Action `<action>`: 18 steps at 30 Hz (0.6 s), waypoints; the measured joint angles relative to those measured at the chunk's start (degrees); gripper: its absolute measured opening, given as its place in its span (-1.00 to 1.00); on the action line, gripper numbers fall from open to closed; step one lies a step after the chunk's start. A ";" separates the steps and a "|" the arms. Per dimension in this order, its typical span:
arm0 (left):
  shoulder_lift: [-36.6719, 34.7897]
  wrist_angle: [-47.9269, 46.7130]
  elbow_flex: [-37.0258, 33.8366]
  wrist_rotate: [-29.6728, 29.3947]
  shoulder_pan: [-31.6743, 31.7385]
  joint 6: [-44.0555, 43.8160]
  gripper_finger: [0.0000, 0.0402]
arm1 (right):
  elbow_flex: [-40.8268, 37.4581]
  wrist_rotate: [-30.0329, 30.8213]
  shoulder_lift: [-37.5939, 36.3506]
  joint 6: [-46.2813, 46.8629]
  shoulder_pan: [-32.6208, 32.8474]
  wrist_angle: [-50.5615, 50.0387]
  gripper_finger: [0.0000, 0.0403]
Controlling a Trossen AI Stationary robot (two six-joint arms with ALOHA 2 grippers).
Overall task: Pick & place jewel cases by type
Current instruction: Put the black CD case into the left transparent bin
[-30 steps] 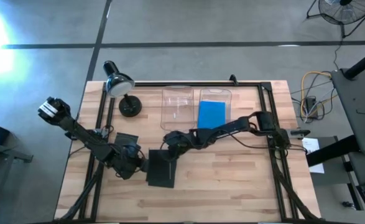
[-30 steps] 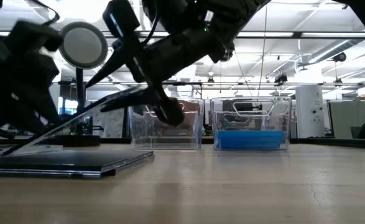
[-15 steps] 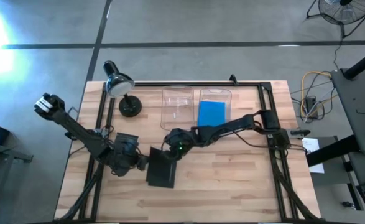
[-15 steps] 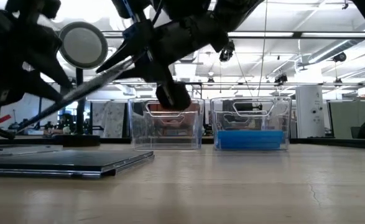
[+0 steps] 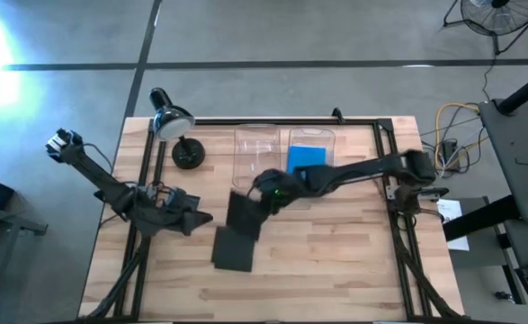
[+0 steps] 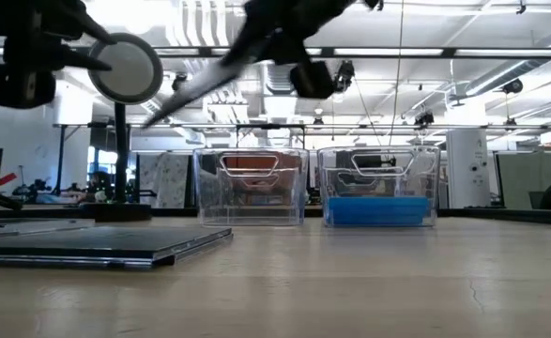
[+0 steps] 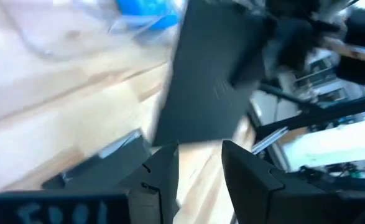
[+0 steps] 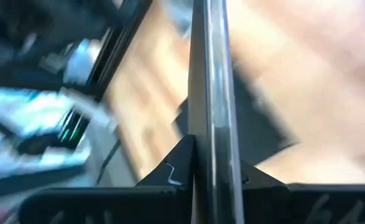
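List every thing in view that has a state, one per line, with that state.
Right claw: shut on the lifted dark case, above the table.
Lifted dark case: gripped by its edge, tilted, off the table.
Second dark case: lying flat on the table.
Blue case: lying in the right bin.
Right bin: upright, holds the blue case.
Left bin: upright, no case visible inside.
Left claw: partly open, holding nothing.
Lamp: standing upright.

Right arm stretches from the table's right side across toward centre, right gripper (image 5: 265, 193) raised above the table, fingers (image 8: 176, 171) clamped edge-on on a dark jewel case (image 5: 243, 216). Left arm comes in from the left edge, left gripper (image 5: 201, 219) partly open, empty, low over the table's left part.
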 joint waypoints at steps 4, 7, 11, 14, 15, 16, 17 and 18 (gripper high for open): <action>-2.62 0.01 0.00 -2.41 -0.04 0.83 -0.48 | -0.02 5.73 -5.82 -0.54 -4.60 -6.47 -0.91; -3.26 0.01 0.00 -3.81 0.02 1.03 -0.48 | 0.04 1.51 -7.73 -0.57 -11.13 -6.69 -0.91; -2.80 0.00 0.00 -5.72 0.04 1.18 -0.48 | -0.04 -3.52 -6.90 -1.81 -19.17 -7.27 -0.91; -1.96 0.00 0.00 -8.87 0.73 0.10 -0.48 | -0.02 -7.26 -5.44 -2.70 -22.91 -7.80 -0.91; -1.77 0.01 -0.01 -8.90 1.26 -0.24 -0.48 | 0.00 -9.02 -4.80 -3.61 -23.60 -7.67 -0.91; -1.63 0.00 -0.02 -8.30 1.69 -0.32 -0.48 | 0.00 -10.34 -4.02 -4.31 -24.07 -7.79 -0.91; -1.54 0.00 -0.02 -7.61 1.96 -0.35 -0.48 | 0.00 -11.51 -3.31 -4.83 -24.36 -7.83 -0.91; -1.52 0.00 -0.02 -6.40 2.03 -0.35 -0.48 | 0.00 -12.50 -2.57 -5.40 -24.55 -7.78 -0.91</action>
